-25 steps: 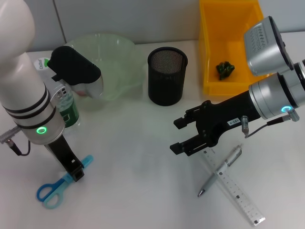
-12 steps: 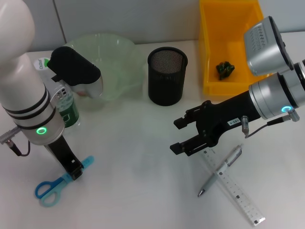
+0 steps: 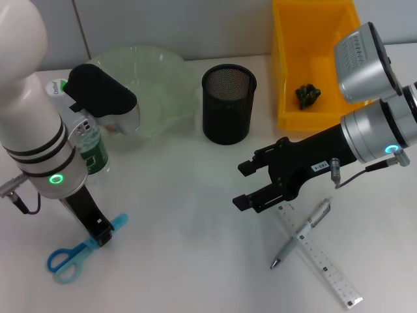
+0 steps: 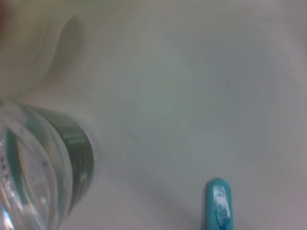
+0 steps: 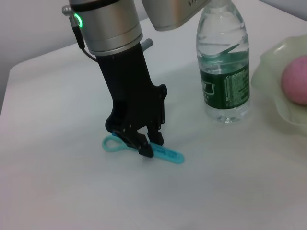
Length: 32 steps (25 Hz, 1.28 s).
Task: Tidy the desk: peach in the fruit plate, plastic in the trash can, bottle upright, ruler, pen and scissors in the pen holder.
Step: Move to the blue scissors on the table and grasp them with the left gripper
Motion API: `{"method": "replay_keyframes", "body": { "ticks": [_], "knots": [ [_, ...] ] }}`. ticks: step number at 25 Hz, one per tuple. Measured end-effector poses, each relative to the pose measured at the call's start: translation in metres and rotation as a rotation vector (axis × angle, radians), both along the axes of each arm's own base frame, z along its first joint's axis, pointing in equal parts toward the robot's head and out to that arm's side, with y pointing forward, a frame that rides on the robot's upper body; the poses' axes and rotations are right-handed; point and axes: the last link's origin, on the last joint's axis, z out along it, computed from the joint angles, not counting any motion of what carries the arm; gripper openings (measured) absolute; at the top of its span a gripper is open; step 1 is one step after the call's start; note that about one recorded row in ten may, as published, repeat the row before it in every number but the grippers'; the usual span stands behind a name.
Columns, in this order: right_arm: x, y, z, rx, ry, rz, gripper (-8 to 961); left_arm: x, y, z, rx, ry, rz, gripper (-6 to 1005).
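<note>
My left gripper (image 3: 104, 233) stands low at the front left, its fingers shut on the blue scissors (image 3: 65, 259), whose handles lie on the table; the right wrist view shows that gripper (image 5: 147, 144) clamped on the scissors (image 5: 165, 153). A green-labelled bottle (image 3: 91, 149) stands upright behind it. The pink peach (image 5: 297, 79) lies in the pale green fruit plate (image 3: 156, 78). My right gripper (image 3: 241, 186) hovers open, just left of the silver pen (image 3: 303, 233) lying across the clear ruler (image 3: 326, 261). The black mesh pen holder (image 3: 228, 104) stands mid-back. Dark crumpled plastic (image 3: 307, 94) sits in the yellow trash can (image 3: 287, 65).
The left wrist view shows the bottle (image 4: 43, 167) close by and a scissors tip (image 4: 218, 206). The table's back edge meets a grey wall. Open tabletop lies between the two grippers.
The scissors' handles have swung a little left and away from the table's front edge in my left gripper's grip. The right arm has stayed still.
</note>
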Motion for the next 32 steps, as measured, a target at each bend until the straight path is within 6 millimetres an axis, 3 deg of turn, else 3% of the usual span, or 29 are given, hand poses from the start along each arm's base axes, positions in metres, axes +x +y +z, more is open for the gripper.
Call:
{"method": "replay_keyframes", "body": {
  "ticks": [32],
  "knots": [
    [-0.0011, 0.0006, 0.0, 0.0, 0.002, -0.003, 771, 0.0021, 0.0017, 0.0027, 0.002, -0.014, 0.001, 292]
  ]
}}
